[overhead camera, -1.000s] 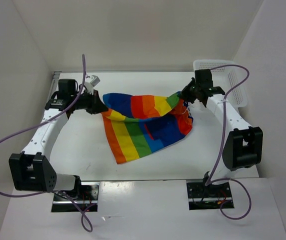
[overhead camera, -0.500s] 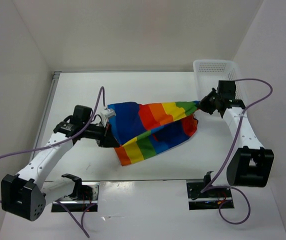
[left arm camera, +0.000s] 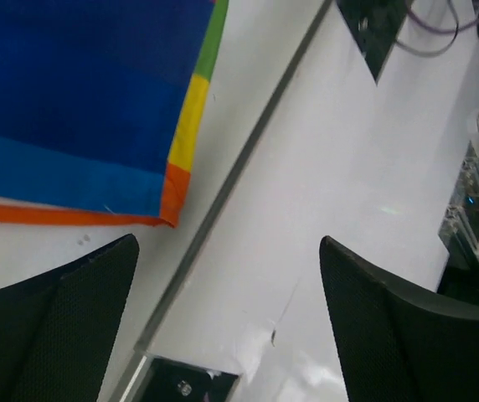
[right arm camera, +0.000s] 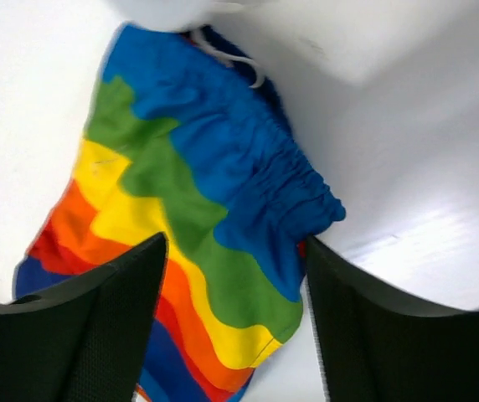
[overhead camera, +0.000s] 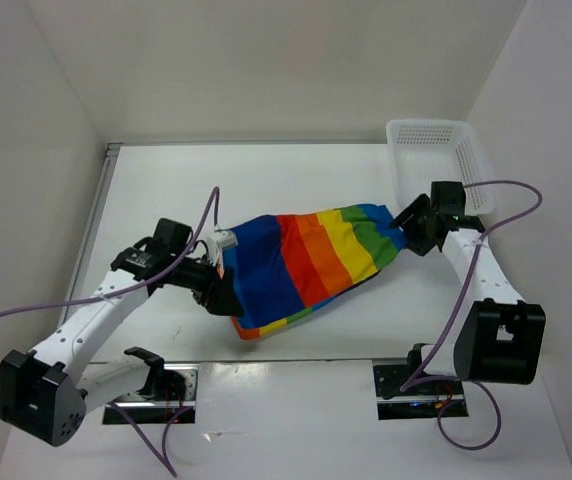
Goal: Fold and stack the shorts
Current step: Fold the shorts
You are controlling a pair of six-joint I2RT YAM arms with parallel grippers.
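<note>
From above I see the shorts (overhead camera: pixel 306 262) lying flat on the bench (overhead camera: pixel 266 185), between the left hand (overhead camera: pixel 226 298) and the right hand (overhead camera: pixel 404 226). Only the wrist views settle the grips: both hands stand open and empty. The right wrist view alone shows the white drawstring (right arm camera: pixel 241 60) at the waistband.

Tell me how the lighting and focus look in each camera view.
Top external: soft even light, faint shadows, the shorts crisp. Left wrist: the near fingers are dark and soft, slight glare on the white surface near the bottom. Right wrist: the shorts' stripes are sharp, the table washes out bright on the right.
</note>
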